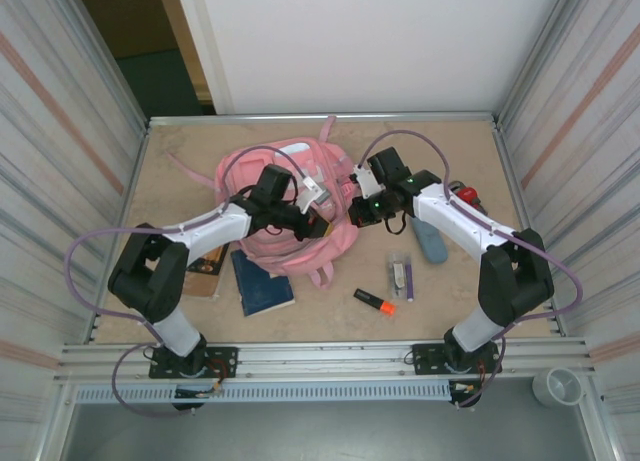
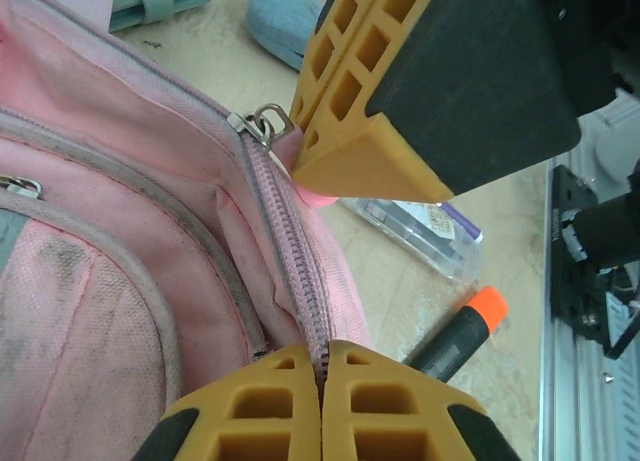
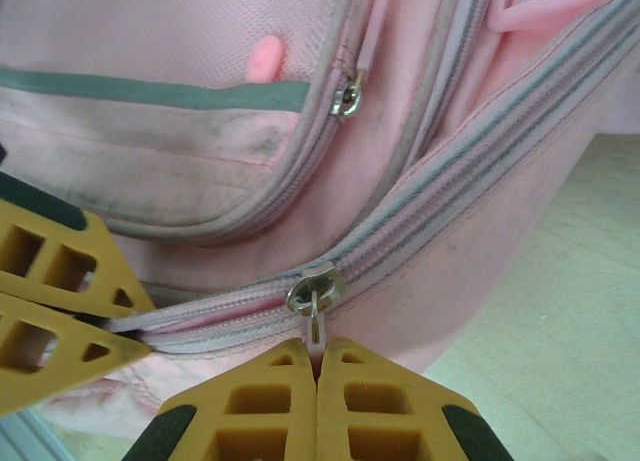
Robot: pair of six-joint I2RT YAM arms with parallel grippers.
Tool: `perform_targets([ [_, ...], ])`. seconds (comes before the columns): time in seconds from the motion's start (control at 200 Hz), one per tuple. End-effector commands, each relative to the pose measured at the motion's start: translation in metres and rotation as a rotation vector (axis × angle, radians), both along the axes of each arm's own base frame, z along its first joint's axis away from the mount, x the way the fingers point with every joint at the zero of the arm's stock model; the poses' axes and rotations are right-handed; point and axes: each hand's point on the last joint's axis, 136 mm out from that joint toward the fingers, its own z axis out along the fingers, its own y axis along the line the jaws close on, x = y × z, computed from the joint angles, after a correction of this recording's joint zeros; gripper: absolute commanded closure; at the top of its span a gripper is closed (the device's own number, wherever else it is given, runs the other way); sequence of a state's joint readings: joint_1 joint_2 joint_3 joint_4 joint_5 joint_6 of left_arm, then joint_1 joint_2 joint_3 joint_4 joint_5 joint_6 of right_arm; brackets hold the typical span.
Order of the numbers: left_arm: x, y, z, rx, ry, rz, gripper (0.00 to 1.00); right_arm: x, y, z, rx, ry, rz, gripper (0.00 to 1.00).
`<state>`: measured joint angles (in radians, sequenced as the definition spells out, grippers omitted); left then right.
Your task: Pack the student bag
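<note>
The student bag (image 1: 290, 196) lies flat beneath and between both grippers. The left gripper (image 2: 322, 359) is clamped together on the bag's edge, right on the zip tape (image 2: 288, 243), which runs away from its tips toward the right gripper (image 3: 320, 349). That gripper is pinched shut on the thin zip pull (image 3: 316, 328), with the slider (image 3: 313, 286) just beyond its tips. If the left hold slips, the whole bag would likely drag instead of the slider running. A skewed tug could strip the pull from the pads, and the slack fold beside the teeth might jam the slider.
</note>
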<state>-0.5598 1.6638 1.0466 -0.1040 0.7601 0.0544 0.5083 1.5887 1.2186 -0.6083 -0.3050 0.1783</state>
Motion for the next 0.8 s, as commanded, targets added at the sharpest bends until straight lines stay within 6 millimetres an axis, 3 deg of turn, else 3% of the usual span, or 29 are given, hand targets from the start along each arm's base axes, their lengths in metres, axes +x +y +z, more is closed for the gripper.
perform_targets([
  [0.0,-0.006,0.002,0.021,-0.066,-0.026,-0.034,1.00,0.011,-0.022,0.006,-0.134,-0.081,-0.031,1.00],
  [0.13,-0.017,0.008,0.023,-0.060,-0.073,-0.077,1.00,0.024,-0.041,0.000,-0.236,-0.087,-0.103,1.00],
  [0.426,-0.032,0.026,0.018,0.010,-0.245,-0.141,1.00,0.066,-0.070,-0.020,-0.191,0.025,-0.224,1.00],
  [0.606,-0.033,0.030,0.022,0.020,-0.280,-0.139,1.00,0.095,-0.074,-0.035,-0.188,0.061,-0.227,1.00],
  [0.792,-0.039,0.032,0.025,0.013,-0.307,-0.149,1.00,0.112,-0.069,-0.049,-0.178,0.077,-0.193,1.00],
])
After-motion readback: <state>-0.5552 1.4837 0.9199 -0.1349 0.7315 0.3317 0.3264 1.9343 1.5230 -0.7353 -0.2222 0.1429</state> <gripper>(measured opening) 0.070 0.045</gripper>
